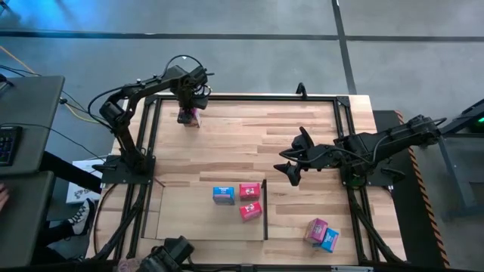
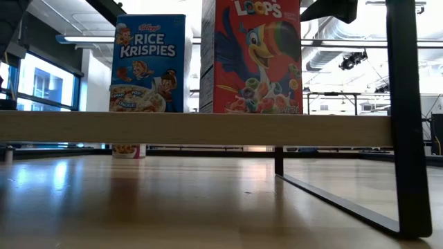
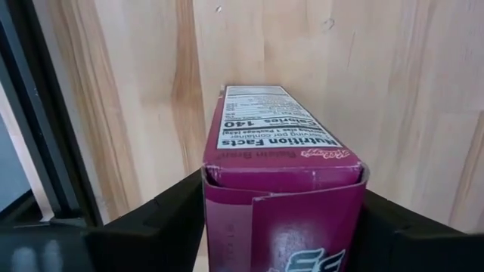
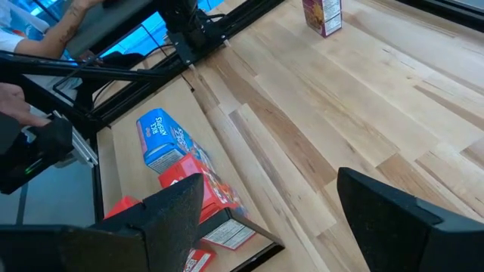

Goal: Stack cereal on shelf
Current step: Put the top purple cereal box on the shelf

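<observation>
My left gripper point(image 1: 189, 113) stands over the table's far left part, part open around a magenta cereal box point(image 3: 280, 151). In the low view that box's foot point(image 2: 129, 150) shows far off on the tabletop. My right gripper point(image 1: 291, 162) hangs open over the table's middle right, touching nothing; its wrist view shows the open fingers point(image 4: 265, 219). The shelf point(image 1: 189, 219), a light wood panel with a dark side wall, lies at the near edge. On it are a blue box point(image 1: 223, 195) and two red boxes point(image 1: 249, 191) point(image 1: 251, 211). A pink box point(image 1: 316, 229) and a blue box point(image 1: 329, 239) lie on the table to its right. My left gripper has the magenta box near its top end point(image 3: 227, 189) between the two part-open fingers point(image 3: 170, 215), one by each wide face, coming from above and pointing down. The box stands upright with its lower end on the tabletop.
Dark frame rails point(image 1: 249, 98) run along the table's edges, one close beside the magenta box point(image 3: 38, 151). Bare planked tabletop point(image 1: 249, 143) lies between the two grippers. A person's arm point(image 4: 72, 19) shows beyond the table's left side in the right wrist view.
</observation>
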Robot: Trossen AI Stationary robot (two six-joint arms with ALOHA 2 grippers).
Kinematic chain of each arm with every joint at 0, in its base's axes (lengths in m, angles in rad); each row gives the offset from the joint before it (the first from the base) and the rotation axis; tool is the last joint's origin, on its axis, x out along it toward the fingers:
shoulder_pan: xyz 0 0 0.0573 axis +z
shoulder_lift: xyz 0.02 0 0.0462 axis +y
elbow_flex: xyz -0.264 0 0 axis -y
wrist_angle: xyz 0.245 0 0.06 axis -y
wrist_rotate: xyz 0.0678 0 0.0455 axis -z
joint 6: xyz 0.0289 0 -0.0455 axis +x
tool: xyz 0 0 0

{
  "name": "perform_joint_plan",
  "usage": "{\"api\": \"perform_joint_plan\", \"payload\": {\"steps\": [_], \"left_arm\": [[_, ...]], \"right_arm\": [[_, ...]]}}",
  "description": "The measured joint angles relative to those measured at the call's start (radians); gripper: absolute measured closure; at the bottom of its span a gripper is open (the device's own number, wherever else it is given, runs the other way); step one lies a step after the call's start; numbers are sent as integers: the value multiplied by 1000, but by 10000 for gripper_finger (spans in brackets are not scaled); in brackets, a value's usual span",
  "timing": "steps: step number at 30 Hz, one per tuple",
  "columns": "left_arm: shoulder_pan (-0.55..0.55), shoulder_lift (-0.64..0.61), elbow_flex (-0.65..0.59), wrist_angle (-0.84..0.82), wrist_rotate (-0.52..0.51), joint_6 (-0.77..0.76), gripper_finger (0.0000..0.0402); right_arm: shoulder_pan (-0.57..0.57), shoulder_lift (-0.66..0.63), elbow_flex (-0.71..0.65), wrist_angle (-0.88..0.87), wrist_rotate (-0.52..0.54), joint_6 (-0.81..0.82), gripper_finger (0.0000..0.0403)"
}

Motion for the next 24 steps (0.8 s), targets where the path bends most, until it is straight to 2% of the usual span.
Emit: {"api": "perform_joint_plan", "payload": {"steps": [11, 24], "left_arm": [[0, 0, 0, 0, -24, -18, 240], [0, -5, 9, -14, -33, -49, 265]], "right_arm": [[0, 0, 0, 0, 0, 0, 104], [0, 0, 0, 0, -4, 0, 104]]}}
